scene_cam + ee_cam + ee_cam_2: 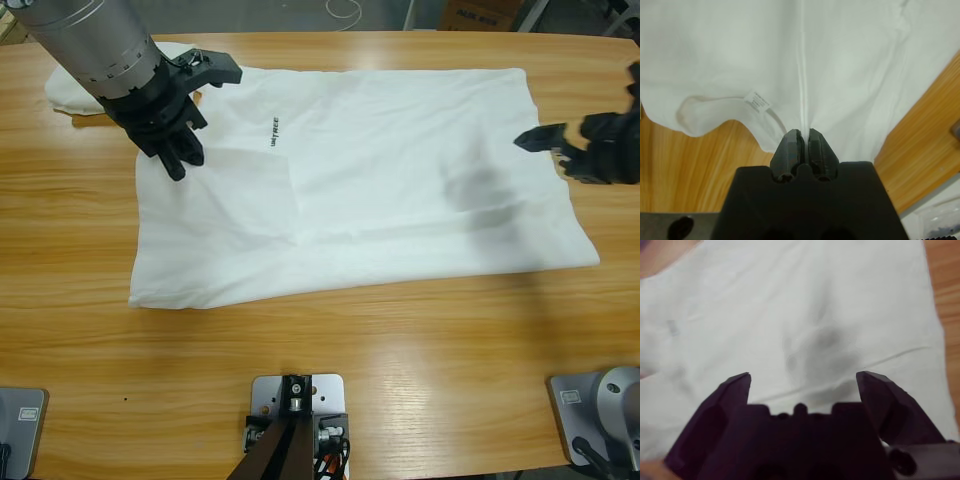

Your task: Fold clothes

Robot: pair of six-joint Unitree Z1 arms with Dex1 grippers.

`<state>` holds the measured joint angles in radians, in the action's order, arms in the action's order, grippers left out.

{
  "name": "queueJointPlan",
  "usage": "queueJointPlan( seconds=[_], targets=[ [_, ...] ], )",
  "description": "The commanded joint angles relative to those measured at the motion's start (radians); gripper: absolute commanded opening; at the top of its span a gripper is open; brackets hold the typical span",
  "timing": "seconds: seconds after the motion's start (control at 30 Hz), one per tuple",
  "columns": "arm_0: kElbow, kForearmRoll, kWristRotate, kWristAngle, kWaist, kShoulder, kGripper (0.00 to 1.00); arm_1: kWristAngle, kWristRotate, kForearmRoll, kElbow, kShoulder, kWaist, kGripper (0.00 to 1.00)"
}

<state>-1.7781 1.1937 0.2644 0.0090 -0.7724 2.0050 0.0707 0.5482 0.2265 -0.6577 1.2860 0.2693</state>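
Note:
A white T-shirt (400,190) lies spread across the table, with small black lettering (272,131) on its chest. My left gripper (178,158) comes in from the upper left and holds up the shirt's left part. In the left wrist view my left gripper (804,139) is shut on a thin ridge of the T-shirt (850,60), near the collar and its label (757,101). My right gripper (545,150) hovers at the shirt's right edge. In the right wrist view my right gripper (802,380) is open over the T-shirt (790,305), holding nothing.
A second bunch of white fabric (68,92) lies at the back left, partly under the left arm. A cardboard box (480,12) and a white cable (345,10) sit beyond the table's far edge. Bare wood (400,340) runs along the front.

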Motion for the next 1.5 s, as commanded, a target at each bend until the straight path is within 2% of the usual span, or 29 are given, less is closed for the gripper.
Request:
queueJointPlan(
  seconds=[0.03,0.23,0.47,0.53,0.67,0.83,1.2,1.5],
  targets=[
    [0.010,-0.033,0.007,0.005,-0.055,0.086,0.000,0.103,0.004,0.085,0.041,-0.103,0.018,0.853],
    [0.085,-0.041,-0.014,0.002,-0.116,0.027,0.000,0.113,0.004,0.107,0.059,-0.096,0.021,0.853],
    [0.365,-0.229,-0.005,-0.021,-0.147,-0.152,0.000,0.133,0.005,0.096,0.070,-0.046,0.049,0.853],
    [0.416,-0.264,0.008,-0.042,-0.165,-0.203,0.000,0.136,0.004,0.091,0.071,-0.036,0.050,0.853],
    [0.490,-0.294,0.023,-0.061,-0.176,-0.209,0.000,0.148,0.004,0.067,0.081,0.004,0.050,0.854],
    [0.498,-0.310,0.014,-0.091,-0.209,-0.195,0.000,0.152,0.004,0.058,0.083,0.017,0.050,0.854],
    [0.623,-0.364,0.014,-0.112,-0.246,-0.112,0.000,0.159,0.004,0.048,0.083,0.036,0.050,0.855],
    [0.564,-0.404,-0.017,-0.107,-0.226,-0.025,0.000,0.171,0.003,0.049,0.085,0.024,0.050,0.853]
  ],
)
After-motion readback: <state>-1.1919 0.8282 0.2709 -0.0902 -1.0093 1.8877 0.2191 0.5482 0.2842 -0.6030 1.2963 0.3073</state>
